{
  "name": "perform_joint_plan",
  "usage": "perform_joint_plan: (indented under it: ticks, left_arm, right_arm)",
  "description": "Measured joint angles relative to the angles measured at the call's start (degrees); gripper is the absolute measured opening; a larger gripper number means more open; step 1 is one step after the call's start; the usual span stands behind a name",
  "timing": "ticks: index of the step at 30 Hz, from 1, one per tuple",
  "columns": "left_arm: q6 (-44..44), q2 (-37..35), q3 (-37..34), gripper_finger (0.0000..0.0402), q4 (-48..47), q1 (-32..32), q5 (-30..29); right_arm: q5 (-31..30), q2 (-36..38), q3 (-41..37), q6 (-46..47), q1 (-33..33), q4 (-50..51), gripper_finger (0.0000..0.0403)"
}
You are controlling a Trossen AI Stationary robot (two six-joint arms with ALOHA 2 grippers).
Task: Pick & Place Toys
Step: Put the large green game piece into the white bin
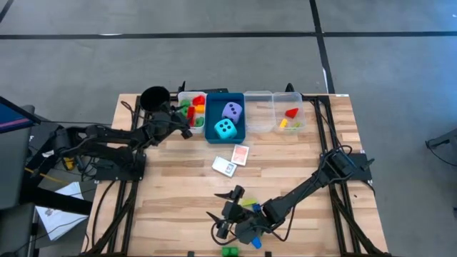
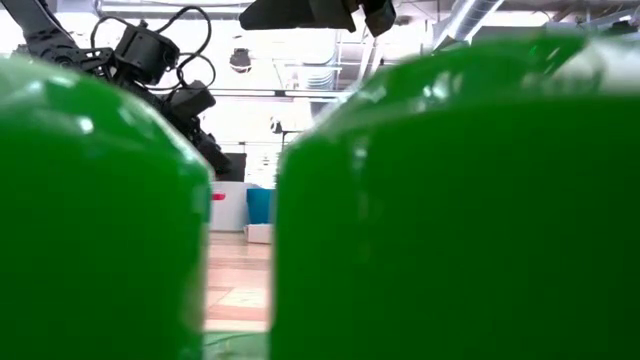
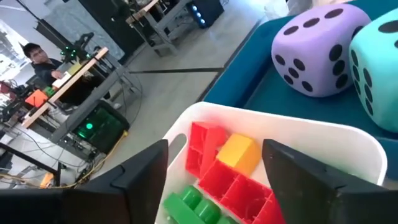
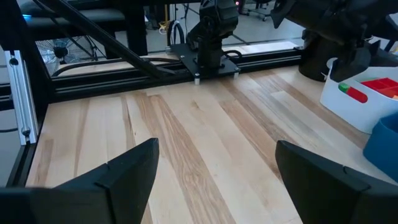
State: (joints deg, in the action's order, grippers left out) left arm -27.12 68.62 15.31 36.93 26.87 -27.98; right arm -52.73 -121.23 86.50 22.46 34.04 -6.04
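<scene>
Gripper work first: at the table's near edge we are seeing the right gripper (image 1: pixel 227 214) hovering with fingers apart and empty, close to loose bricks (image 1: pixel 250 205) and two card packs (image 1: pixel 232 160) not yet put away. Farther back, the left gripper (image 1: pixel 187 123) is hanging spread over the white tray (image 3: pixel 367 144) of bricks, holding nothing, beside the blue tray (image 1: pixel 212 130) already carrying both dice (image 1: pixel 228 120). We are finding no readable writing.

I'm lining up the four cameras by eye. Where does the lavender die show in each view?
High view: lavender die in the blue tray, behind the cyan die.
Low view: not in it; green bricks fill the picture.
Left wrist view: lavender die at upper right, in the blue tray, past the white tray.
Right wrist view: not in it.
Shared landmark: the white tray of bricks, beside the blue tray.
</scene>
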Motion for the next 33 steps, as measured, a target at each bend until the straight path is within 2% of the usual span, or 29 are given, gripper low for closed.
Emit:
perform_joint_plan:
  ticks: [4,6,12,15,17,24,33]
  left_arm:
    - [1.89,0.0,0.0,0.0263,0.12,-1.99,0.01]
    - [3.31,0.0,0.0,0.0264,-0.02,-4.2,2.26]
    - [5.91,0.0,0.0,0.0261,0.0,-13.64,17.8]
    - [13.32,0.0,0.0,0.0258,0.0,-19.65,24.92]
    - [19.06,0.0,0.0,0.0258,-0.03,-24.14,26.77]
    - [29.12,0.0,0.0,0.0258,-1.34,-41.04,25.56]
    - [37.98,2.1,0.0,0.0258,-0.41,-59.42,11.4]
  right_arm:
    - [-0.02,0.0,0.0,-0.09,0.0,0.02,0.0317]
    - [-0.02,0.0,0.0,-0.58,0.01,0.04,0.0317]
    - [-0.22,0.0,0.0,-0.61,0.31,0.04,0.0317]
    - [-0.3,0.0,0.0,-1.07,0.8,0.0,0.0317]
    - [-1.18,0.0,0.0,-1.96,1.34,-0.31,0.0317]
    - [-4.39,0.0,0.0,-2.99,3.3,-0.46,0.0317]
    - [-5.83,0.0,0.0,-2.75,3.46,-0.48,0.0317]
